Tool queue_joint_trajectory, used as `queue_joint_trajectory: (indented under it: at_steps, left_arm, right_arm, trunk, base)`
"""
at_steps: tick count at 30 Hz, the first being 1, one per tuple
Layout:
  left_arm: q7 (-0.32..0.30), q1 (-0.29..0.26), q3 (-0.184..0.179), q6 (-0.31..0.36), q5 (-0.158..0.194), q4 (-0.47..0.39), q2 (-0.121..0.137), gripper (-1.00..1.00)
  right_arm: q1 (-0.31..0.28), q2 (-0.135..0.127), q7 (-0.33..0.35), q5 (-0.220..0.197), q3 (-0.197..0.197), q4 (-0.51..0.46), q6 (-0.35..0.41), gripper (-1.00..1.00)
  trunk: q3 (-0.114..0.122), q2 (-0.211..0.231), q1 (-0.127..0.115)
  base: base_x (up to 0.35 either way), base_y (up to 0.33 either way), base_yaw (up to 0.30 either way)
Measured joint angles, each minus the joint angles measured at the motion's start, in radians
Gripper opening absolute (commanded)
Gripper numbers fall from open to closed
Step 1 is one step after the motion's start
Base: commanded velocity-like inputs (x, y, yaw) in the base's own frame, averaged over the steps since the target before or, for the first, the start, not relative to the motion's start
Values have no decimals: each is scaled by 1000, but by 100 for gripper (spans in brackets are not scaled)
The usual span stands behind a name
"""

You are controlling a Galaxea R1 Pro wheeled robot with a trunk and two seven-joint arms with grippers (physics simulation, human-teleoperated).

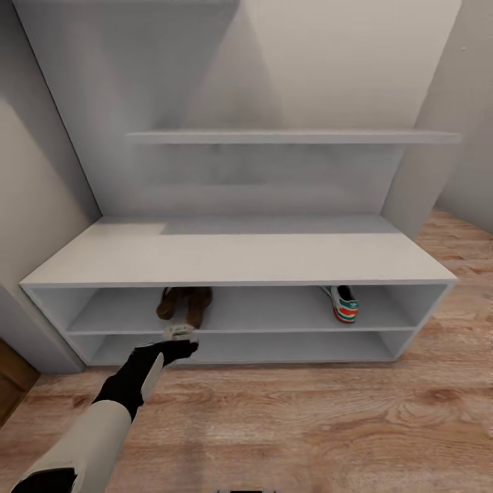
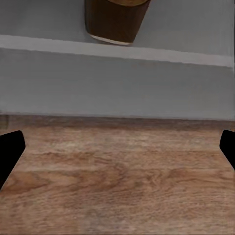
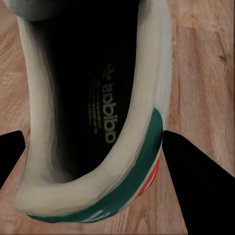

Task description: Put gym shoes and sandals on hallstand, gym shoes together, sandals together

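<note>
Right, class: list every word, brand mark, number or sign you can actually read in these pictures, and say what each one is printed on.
"adidas", with a trefoil logo above it: printed on the dark insole of the gym shoe seen in the right wrist view.
A small mark on the heel tab of the gym shoe on the shelf of the hallstand: too small to read.
No text can be made out on the sandals, shelves or floor.

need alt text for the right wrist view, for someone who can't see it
A white gym shoe with a green side stripe and a red-orange heel patch sits between the right gripper's two dark fingers, seen from above into its dark insole. Light brown wood-plank corridor floor lies beneath it.
</note>
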Motion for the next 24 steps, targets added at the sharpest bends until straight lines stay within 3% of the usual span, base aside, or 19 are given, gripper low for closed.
queue_joint_trajectory:
  at_steps: [5,6,7,10,11,13,20,24]
  left_arm:
    - [-3,0,-1,-317,0,128,1,100]
    - [-14,1,-1,-406,1,168,5,100]
    - [-83,9,-1,-602,4,261,13,100]
    - [-163,12,3,-678,8,303,22,100]
    - [-220,13,5,-700,9,320,36,100]
    - [-243,13,6,-709,9,338,42,100]
    - [-255,13,6,-713,7,359,46,100]
    - [-255,13,4,-714,4,362,46,100]
  right_arm:
    - [0,0,0,0,2,-1,0,-100]
    - [0,0,0,1,3,-1,0,-100]
    - [0,0,0,1,4,-1,0,-100]
    - [0,1,0,1,4,-1,0,-100]
    - [0,2,0,0,4,-1,0,-100]
    - [0,3,0,0,3,-1,1,-100]
    - [0,10,1,-1,2,-1,1,-100]
    - [0,12,1,-1,1,-1,2,-100]
  trunk:
    - [0,0,0]
    - [0,0,0]
    - [0,0,0]
    - [0,0,-1]
    - [0,0,-1]
    - [0,0,-1]
    - [0,0,-1]
    - [0,0,-1]
  base:
    - [-181,0,0]
    - [-16,0,0]
    - [-13,0,0]
    - [-5,0,0]
    - [-1,0,0]
    - [0,0,0]
    - [0,-3,0]
    - [0,-191,0]
